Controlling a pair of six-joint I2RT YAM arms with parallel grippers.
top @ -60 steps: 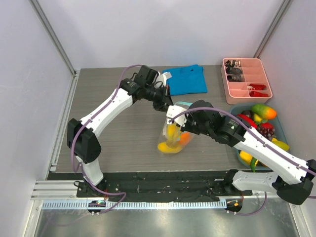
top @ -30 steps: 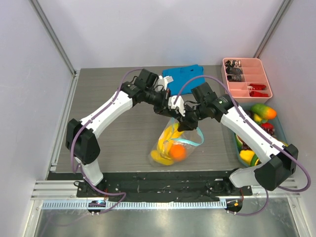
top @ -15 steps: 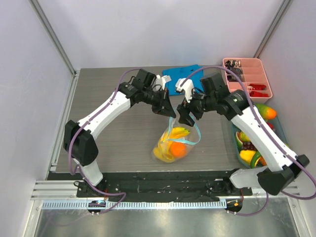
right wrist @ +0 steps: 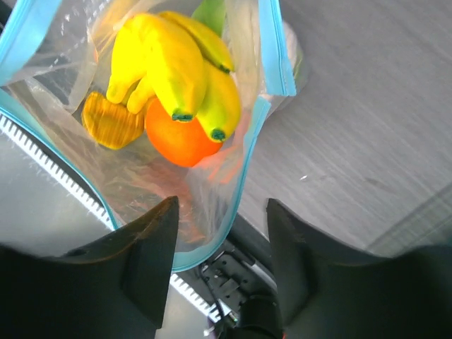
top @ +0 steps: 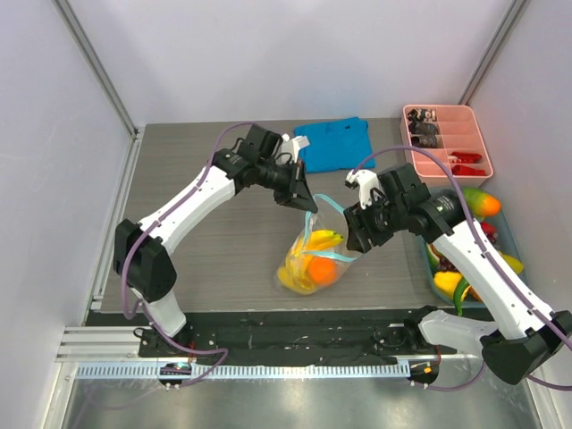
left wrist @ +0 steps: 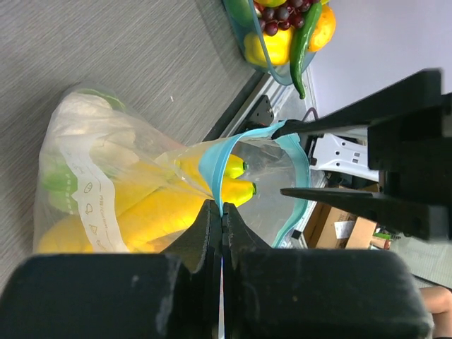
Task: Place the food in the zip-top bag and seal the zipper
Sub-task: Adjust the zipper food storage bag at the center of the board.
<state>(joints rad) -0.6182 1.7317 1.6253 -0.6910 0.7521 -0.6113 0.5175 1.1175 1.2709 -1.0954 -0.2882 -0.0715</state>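
Both grippers: left gripper (left wrist: 220, 212) pinches the zipper (left wrist: 210, 161); right gripper (top: 353, 239) gapes empty.
Bag: zip-top bag (top: 308, 264) between our arms, food (right wrist: 176, 63) inside.
Next: we clamp the far rim, pull taut.

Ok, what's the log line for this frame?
left tool: shut on zipper | right tool: open, at mouth | zip-top bag: unsealed, bananas and orange inside | seal: pending

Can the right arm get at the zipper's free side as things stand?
Likely yes: the right gripper hangs open at the zip-top bag, its zipper running between the fingers, nothing blocking. The left gripper pinches the opposite side.
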